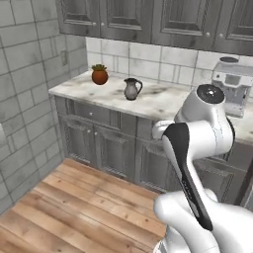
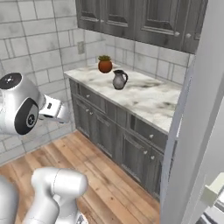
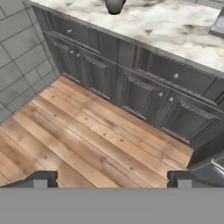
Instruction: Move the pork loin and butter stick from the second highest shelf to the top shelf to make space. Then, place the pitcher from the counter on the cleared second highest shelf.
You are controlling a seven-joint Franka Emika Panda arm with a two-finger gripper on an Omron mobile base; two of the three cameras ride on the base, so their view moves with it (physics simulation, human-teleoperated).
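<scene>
- Pitcher (image 1: 132,89) is seen standing upright on the counter (image 1: 163,101), toward the front edge, its handle turned toward the coffee machine (image 1: 232,84)
- Beside it, toward the corner and clearly apart, a terracotta pot with a green plant (image 1: 99,74) is placed on the same marble top
- Gripper (image 3: 109,178) is held wide open with nothing between its fingertips (image 3: 40,178); it is aimed down at the wooden floor (image 3: 78,140) in front of the dark cabinets (image 3: 131,87)
- In the hand view the pitcher's rounded base is caught at the upper edge, well apart from the fingertips
- A pale fridge door edge (image 2: 205,109) is seen at the right of the right base view
</scene>
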